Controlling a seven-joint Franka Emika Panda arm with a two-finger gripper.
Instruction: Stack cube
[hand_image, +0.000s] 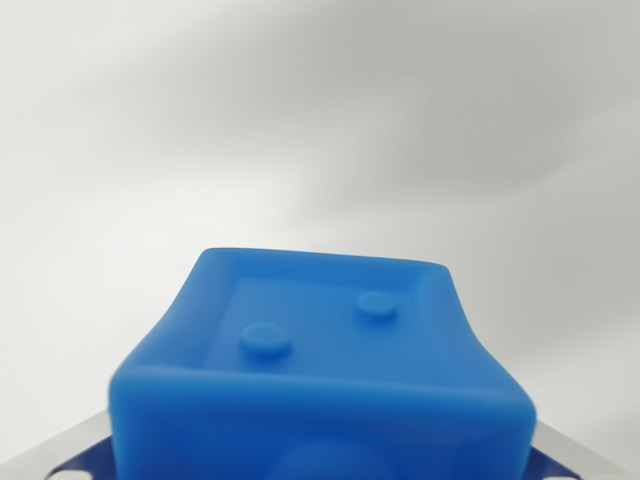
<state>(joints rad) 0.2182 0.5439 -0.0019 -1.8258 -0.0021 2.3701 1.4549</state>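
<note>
Blue and slightly glossy, the cube fills the lower middle of my wrist view, its top face recessed with two round studs, one nearer the wrist view's left and one farther toward the right. It sits right up against my camera, and pale finger parts of my gripper show at the bottom corners on either side of it, so I judge I am pinching the cube between them, though the contact itself lies out of sight. Behind it I see only a blurred grey-white surface, with no edge, corner or second cube in view, so I cannot tell where the stacking target lies. The cube looks a little twisted in my grip. To do this step well, I should carry it steadily, find the other cube before lowering, line up the faces squarely, descend slowly, and only spread the gripper once the cube rests flat, since a tilted release could let it slide off.
</note>
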